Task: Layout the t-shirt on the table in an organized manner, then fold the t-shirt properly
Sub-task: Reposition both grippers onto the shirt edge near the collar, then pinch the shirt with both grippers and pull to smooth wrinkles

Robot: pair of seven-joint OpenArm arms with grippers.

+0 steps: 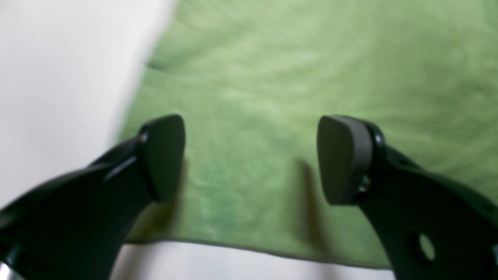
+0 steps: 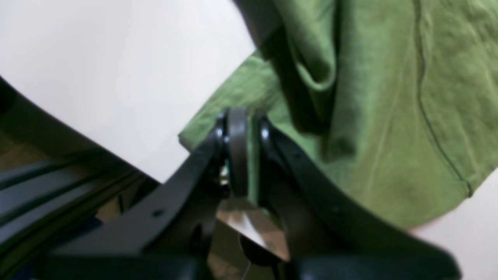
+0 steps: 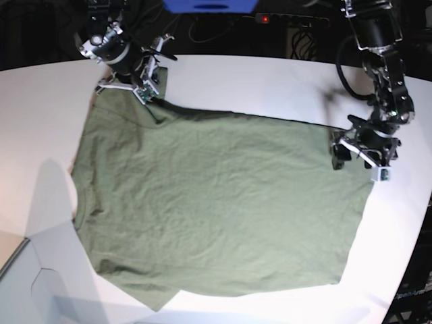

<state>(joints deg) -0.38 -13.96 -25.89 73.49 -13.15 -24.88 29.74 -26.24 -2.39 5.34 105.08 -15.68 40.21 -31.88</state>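
The olive t-shirt (image 3: 216,209) lies spread across the white tabletop (image 3: 270,81). The right pincer (image 2: 243,155) pinches its far-left corner; the left pincer (image 1: 251,159) hovers spread above the right hem. Soft, light cloth, probably best gripped at corners or seams.

t-shirt (image 3: 216,202) spread over most of table (image 3: 270,84); bare strips at far edge, left side, near-right corner give room to pass. right gripper (image 3: 150,91) blocks shirt's far-left corner, left gripper (image 3: 361,156) stands over right edge
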